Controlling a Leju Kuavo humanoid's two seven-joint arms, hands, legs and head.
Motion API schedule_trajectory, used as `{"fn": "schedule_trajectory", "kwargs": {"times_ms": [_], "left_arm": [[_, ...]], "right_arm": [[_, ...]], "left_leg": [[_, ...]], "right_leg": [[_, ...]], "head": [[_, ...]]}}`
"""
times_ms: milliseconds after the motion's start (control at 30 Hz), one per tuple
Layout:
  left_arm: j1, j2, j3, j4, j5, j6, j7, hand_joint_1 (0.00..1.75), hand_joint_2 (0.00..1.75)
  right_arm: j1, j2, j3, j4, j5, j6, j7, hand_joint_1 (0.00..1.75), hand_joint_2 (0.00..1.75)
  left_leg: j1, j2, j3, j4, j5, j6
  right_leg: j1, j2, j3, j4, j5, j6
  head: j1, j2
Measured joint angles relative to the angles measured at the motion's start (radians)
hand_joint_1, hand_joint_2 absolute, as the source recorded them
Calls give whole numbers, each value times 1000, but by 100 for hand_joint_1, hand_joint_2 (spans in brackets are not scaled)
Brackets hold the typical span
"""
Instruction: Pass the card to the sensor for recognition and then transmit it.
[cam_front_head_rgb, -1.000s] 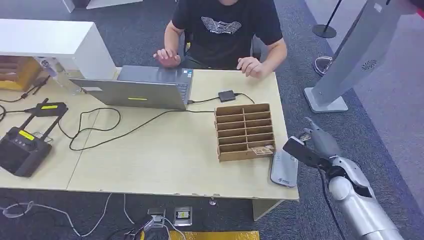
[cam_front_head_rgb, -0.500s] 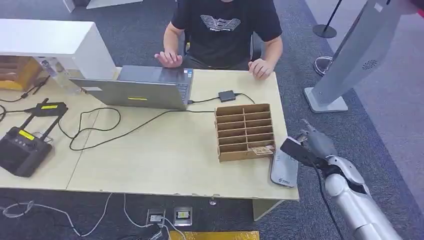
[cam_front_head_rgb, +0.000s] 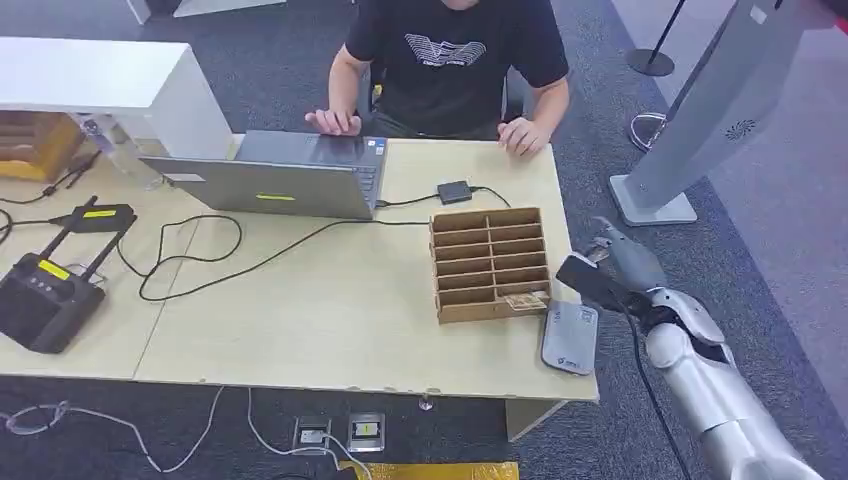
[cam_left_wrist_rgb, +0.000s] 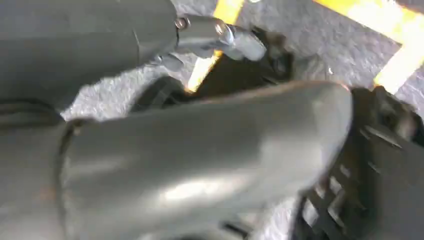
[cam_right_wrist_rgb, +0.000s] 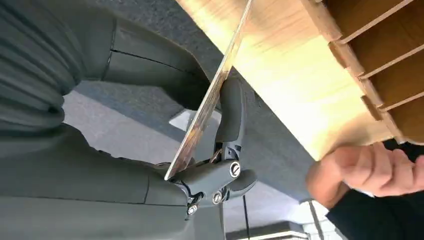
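The right hand (cam_front_head_rgb: 612, 268) pinches the card (cam_right_wrist_rgb: 210, 95) edge-on; the grey sensor pad (cam_front_head_rgb: 570, 338) lies just below-left, on the worktop (cam_front_head_rgb: 330, 300).

A slotted box (cam_front_head_rgb: 489, 262) is set on the counter (cam_front_head_rgb: 330, 320) toward its right end, with a pad (cam_front_head_rgb: 570, 338) lying just beside it at the right edge. A laptop (cam_front_head_rgb: 290, 175) is placed behind and to the left. Behind the counter a person (cam_front_head_rgb: 450, 60) is seated. The right hand (cam_front_head_rgb: 612, 268) is held off the counter's right edge, near the pad.

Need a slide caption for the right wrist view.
Right hand pinches the card edge-on beside the table and wooden organizer.
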Motion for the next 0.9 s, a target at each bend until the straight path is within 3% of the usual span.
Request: {"fn": "schedule_trajectory", "kwargs": {"times_ms": [133, 300, 900], "left_arm": [[2, 2, 5, 33, 74, 6, 26, 0, 0], [3, -9, 9, 107, 129, -33, -67, 0, 0], [8, -39, 103, 234, 277, 11, -26, 0, 0]], "right_arm": [[23, -12, 0, 4, -11, -2, 34, 175, 175], [86, -31, 0, 15, -30, -55, 42, 175, 175], [167, -142, 13, 3, -165, -111, 92, 175, 175]], "left_leg": [[0, 0, 0, 0, 0, 0], [0, 1, 0, 0, 0, 0], [0, 1, 0, 0, 0, 0]], "right_leg": [[0, 0, 0, 0, 0, 0], [0, 0, 0, 0, 0, -1], [0, 1, 0, 0, 0, 0]], "head": [[0, 0], [0, 0], [0, 0]]}}
